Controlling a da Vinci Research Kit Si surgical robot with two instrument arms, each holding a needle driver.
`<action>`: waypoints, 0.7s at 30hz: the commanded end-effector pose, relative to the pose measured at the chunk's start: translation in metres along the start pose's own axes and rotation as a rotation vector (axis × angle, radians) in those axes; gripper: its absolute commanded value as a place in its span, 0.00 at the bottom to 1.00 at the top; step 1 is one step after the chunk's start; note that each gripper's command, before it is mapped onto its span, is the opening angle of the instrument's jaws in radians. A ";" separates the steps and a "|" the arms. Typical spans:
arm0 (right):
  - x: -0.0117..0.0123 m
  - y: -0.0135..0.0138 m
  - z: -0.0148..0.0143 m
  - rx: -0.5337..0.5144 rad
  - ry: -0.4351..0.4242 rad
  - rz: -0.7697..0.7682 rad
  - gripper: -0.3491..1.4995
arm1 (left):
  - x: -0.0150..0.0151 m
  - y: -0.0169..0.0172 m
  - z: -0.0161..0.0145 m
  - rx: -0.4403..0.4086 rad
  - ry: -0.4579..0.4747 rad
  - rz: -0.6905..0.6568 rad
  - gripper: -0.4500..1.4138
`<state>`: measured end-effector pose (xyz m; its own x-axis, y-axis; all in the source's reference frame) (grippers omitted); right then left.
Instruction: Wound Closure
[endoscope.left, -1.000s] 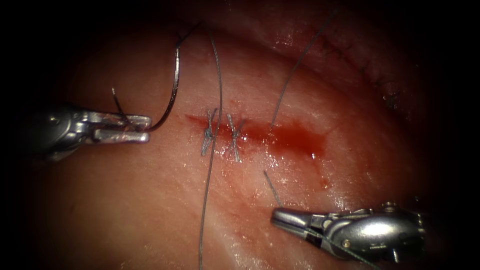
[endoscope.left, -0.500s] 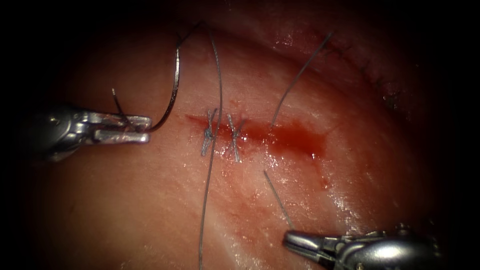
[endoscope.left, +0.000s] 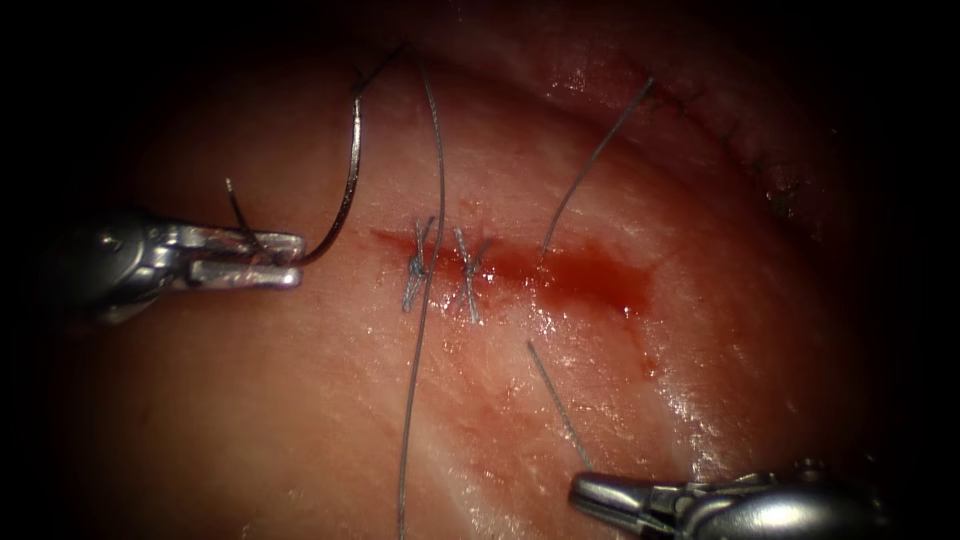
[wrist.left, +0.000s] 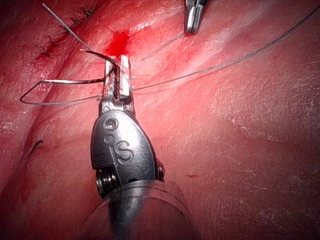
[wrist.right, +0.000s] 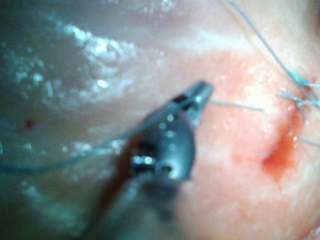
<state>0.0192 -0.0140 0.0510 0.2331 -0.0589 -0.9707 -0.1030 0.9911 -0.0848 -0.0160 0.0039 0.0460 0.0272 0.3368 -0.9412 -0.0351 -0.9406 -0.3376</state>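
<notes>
Starting at the left: my left tool (endoscope.left: 285, 258) has its jaws pressed together on the needle (endoscope.left: 348, 180), gripping it approx a third of the way back from the point. The point sticks up just behind the jaw tips; the rest of the curve swings out past the tips and climbs away. The needle is clear of the tissue (endoscope.left: 300, 420), left of the cut (endoscope.left: 520, 262). Risk here: the grip is near the tips, so a small bump could twist the needle in the jaws or drop it.

The thread (endoscope.left: 432, 200) runs from the needle's back end and falls in a long strand beyond the left tips, across the left one of the two tied stitches (endoscope.left: 418, 262). It's loose – it could snag on those knots if the needle moves.

Further right, a second strand dips into the cut by the red fluid (endoscope.left: 595, 282). It comes out on the near side and runs straight to the tips of my right tool (endoscope.left: 585, 490), which looks to be pinching it, jaws closed, w/ the tissue just under them. The far free end looks short to me – pull too hard and it may slip right through the tissue, or the thread may tear the cut's edge.
</notes>
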 end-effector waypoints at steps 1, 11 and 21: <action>-0.0003 -0.0008 0.0006 0.005 0.003 0.002 0.00 | -0.0008 0.0004 0.0004 -0.002 0.001 -0.004 0.00; -0.0003 -0.0015 0.0003 0.018 -0.005 0.007 0.00 | -0.0008 0.0004 0.0003 -0.002 0.001 -0.004 0.00; -0.0003 -0.0020 0.0003 0.024 -0.007 0.009 0.00 | -0.0008 0.0004 0.0002 -0.004 0.002 -0.005 0.00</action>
<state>0.0189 -0.0153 0.0511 0.2429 -0.0497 -0.9688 -0.0832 0.9939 -0.0718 -0.0157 0.0040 0.0459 0.0280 0.3374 -0.9410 -0.0324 -0.9405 -0.3382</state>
